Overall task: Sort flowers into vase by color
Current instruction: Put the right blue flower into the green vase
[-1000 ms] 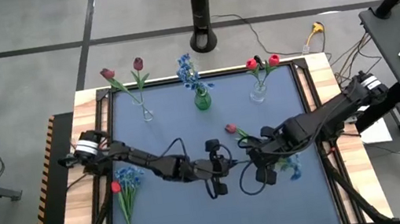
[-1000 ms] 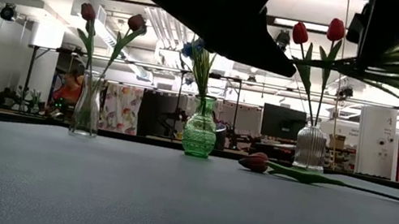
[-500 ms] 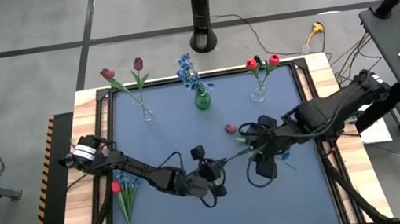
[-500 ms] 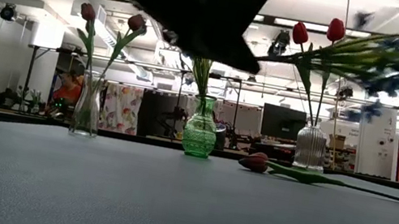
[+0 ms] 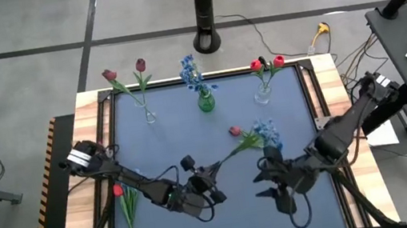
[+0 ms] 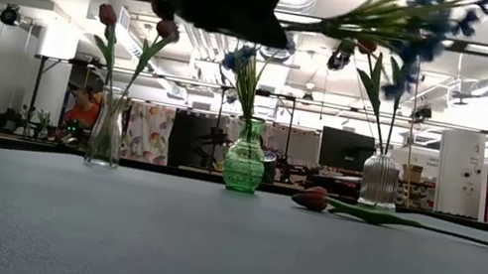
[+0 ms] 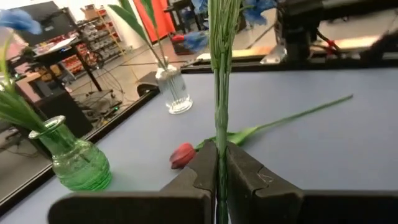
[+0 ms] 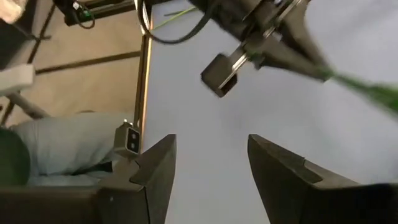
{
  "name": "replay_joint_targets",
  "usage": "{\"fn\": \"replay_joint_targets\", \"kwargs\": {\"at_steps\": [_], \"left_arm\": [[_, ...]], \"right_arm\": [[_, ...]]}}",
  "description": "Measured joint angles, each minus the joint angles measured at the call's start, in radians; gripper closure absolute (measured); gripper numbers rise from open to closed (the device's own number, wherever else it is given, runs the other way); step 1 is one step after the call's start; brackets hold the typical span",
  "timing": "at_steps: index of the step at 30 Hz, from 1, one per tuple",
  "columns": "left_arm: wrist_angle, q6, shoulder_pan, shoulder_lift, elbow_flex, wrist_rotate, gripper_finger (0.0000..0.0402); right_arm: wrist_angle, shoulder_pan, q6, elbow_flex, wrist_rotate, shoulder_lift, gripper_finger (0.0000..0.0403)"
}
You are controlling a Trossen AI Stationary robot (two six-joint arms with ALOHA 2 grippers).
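Observation:
My left gripper (image 5: 214, 183), near the table's middle front, is shut on a sprig of small blue blossoms (image 5: 265, 131), whose green stem (image 7: 219, 74) slants up and away toward the far right. My right gripper (image 5: 265, 186) hovers open to its right, with nothing between its fingers (image 8: 211, 168). At the far edge stand a clear vase (image 5: 150, 115) with maroon tulips, a green vase (image 5: 206, 101) with blue blossoms and a ribbed clear vase (image 5: 263, 94) with red tulips. One red tulip (image 5: 234, 131) lies flat on the mat. My left gripper pinches the blue sprig's stem near its lower end (image 7: 217, 163) between its two fingers. The fingers are about level and point toward the table's far right, lying roughly along the stem. The sprig is lifted clear of the mat, its blossom end (image 6: 416, 16) highest.
More flowers, a red tulip and a blue sprig (image 5: 126, 192), lie at the table's left edge. The blue mat (image 5: 191, 140) is bordered by a black frame and wooden rim (image 5: 90, 115). Bare mat lies between the vases and the grippers.
My right gripper has opened, let go of the blue sprig, and drawn up and toward the near edge. My left gripper has gone toward the near left with the stem and rolled. The sprig's blossom end has swung up and toward the far edge.

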Motion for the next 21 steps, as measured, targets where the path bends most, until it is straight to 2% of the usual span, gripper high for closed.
{"fn": "replay_joint_targets", "kwargs": {"at_steps": [4, 11, 16, 18, 21], "left_arm": [[0.0, -0.009, -0.003, -0.022, 0.0, -0.033, 0.0402], [0.001, -0.008, -0.007, -0.071, 0.0, -0.037, 0.0402], [0.001, 0.002, -0.007, -0.088, 0.0, -0.083, 0.0402], [0.001, 0.002, -0.007, -0.088, 0.0, -0.083, 0.0402], [0.006, -0.009, -0.007, -0.088, 0.0, -0.083, 0.0402]], "right_arm": [[0.135, 0.019, 0.035, -0.107, 0.056, 0.0, 0.02], [0.451, 0.019, 0.079, -0.337, 0.302, 0.0, 0.019], [0.896, 0.019, -0.011, -0.536, 0.543, 0.009, 0.0179], [1.134, 0.018, -0.098, -0.608, 0.58, 0.015, 0.0172], [1.442, -0.002, -0.22, -0.685, 0.578, 0.034, 0.0162]]}}
